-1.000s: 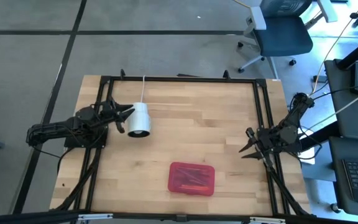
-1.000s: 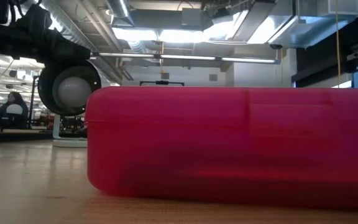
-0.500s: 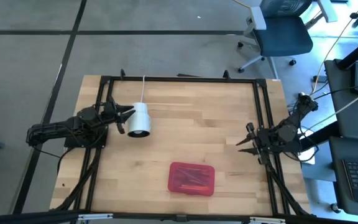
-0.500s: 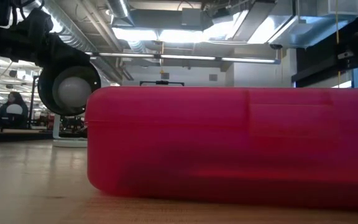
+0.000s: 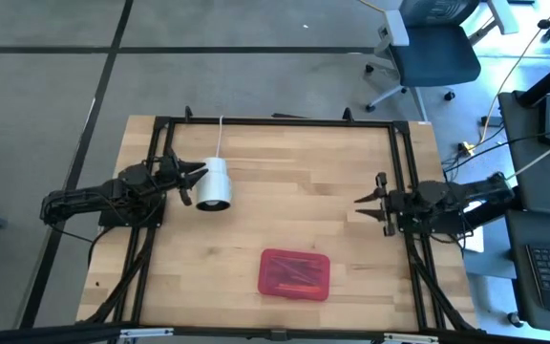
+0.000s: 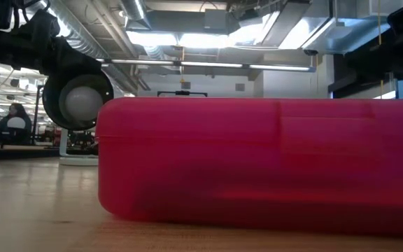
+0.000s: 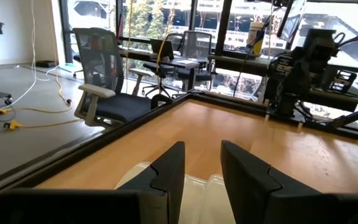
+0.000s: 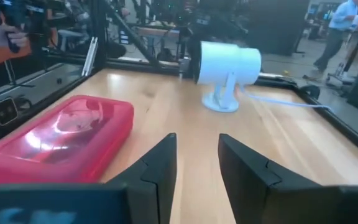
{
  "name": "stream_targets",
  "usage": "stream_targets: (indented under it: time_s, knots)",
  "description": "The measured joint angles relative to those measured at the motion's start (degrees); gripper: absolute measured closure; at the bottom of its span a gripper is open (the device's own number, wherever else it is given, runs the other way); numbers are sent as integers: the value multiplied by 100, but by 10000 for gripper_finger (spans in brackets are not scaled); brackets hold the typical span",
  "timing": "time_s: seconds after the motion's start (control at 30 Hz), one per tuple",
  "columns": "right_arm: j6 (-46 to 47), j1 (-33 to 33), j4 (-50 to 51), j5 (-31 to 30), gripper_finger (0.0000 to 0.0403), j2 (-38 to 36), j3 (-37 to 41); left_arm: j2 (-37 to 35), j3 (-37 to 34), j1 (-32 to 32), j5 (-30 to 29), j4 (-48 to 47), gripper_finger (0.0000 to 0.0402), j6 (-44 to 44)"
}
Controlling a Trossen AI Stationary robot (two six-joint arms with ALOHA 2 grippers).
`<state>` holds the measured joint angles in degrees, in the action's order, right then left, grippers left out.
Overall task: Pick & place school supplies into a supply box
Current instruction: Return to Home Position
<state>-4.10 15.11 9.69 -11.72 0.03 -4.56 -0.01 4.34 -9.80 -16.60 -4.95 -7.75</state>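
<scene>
Right pincer: both fingers set a modest gap apart, holding nothing. Over the last second that arm swung from an angled pose to reaching level over the right edge of the pale wooden table, with the pincer pointing inward across the wood. I read that as parking, not another pick.

Next out: the flat red translucent plastic pencil case. It sat well apart from my right fingers, near the front edge and about mid-width in the high view. It hadn't shifted over that second. The lid was down and it lay flat on the wood, rounded corners, glossy top. Faint thin shapes showed through the lid from above; I couldn't tell which supplies they were. From table height it showed as one closed red slab, with no gap visible at the seam.

Beyond it: the white cylinder on a small stand with a white cord, not part of the job.

Left pincer waited just beside that cylinder, unmoved, fingers slightly apart and empty.

Farthest: a person in a blue shirt, beyond the table.

My call: packing was done, only the homing was left.
</scene>
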Motion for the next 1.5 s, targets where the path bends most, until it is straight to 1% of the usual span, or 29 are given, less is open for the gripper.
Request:
stream_targets:
  time_s: [0.07, 0.13, 0.27, 0.33, 0.4, 0.53, 0.63, 0.83, 1.5]
  knots:
    - [-68, -427, -129, 500, 280, 0, 0, 0, 0, 0, 0, 0, 304, 0]
    - [-81, -837, -270, 845, 280, -2, 0, 0, 0, 0, 0, 0, 304, -2]
    - [75, -1485, -290, 987, 280, -3, 48, 0, 0, 0, 41, -2, 304, -2]
    - [216, -1738, -340, 1010, 280, 6, 148, 0, 0, 0, 238, -4, 304, 41]
    - [199, -1927, -594, 1137, 280, 2, 231, 0, 0, 2, 439, -6, 304, 124]
    - [180, -2218, -1038, 1275, 280, 2, 396, 0, 0, 0, 555, -233, 304, 145]
    - [221, -2321, -1084, 1309, 280, 4, 404, 0, 0, 0, 434, -513, 304, 36]
    - [203, -2415, -1079, 1302, 280, 7, 409, 0, 2, 0, 465, -514, 304, 1]
    - [231, -2410, -1077, 1289, 280, 9, 409, 11, 2, 0, 428, -514, 304, -1]
